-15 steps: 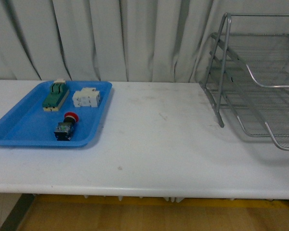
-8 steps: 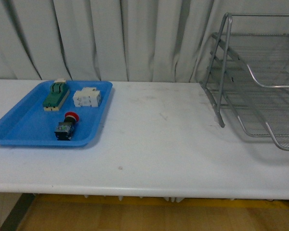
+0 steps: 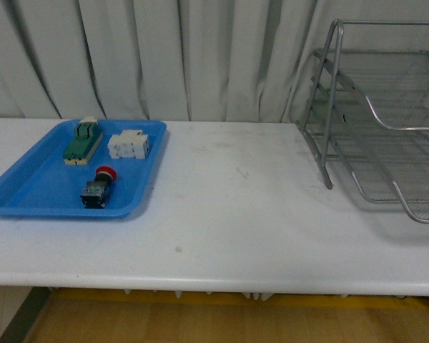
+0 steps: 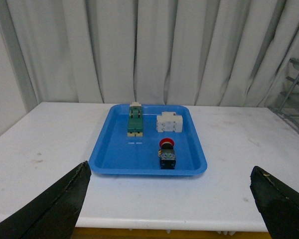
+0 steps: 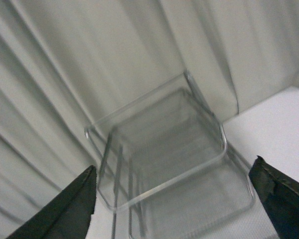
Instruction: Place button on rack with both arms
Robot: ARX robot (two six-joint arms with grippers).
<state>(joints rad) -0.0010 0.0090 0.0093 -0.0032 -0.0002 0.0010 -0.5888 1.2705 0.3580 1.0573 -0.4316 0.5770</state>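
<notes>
Finds the button (image 3: 100,187) lying in the blue tray (image 3: 28,204) on the left of the bench (image 3: 236,229), near the tray's front lip, red cap turned toward the curtain (image 3: 164,57). Probably parked there as stock for picking, apart from the green-topped block (image 3: 83,141) and the white component (image 3: 129,146) further back. Places the rack (image 3: 375,121) well apart on the bench's right, tiers seemingly opening toward the near side, presumably so a part can go in from the front. Reads smooth glossy plastic in the tray, a round domed cap on a dark blocky body, fine silver mesh in a tubular frame. Shows the left end effector (image 4: 169,170) spread wide and empty, aimed at the tray; the right end effector (image 5: 174,166) likewise released, grasping nothing, facing the rack. Judges the pick not yet begun.
</notes>
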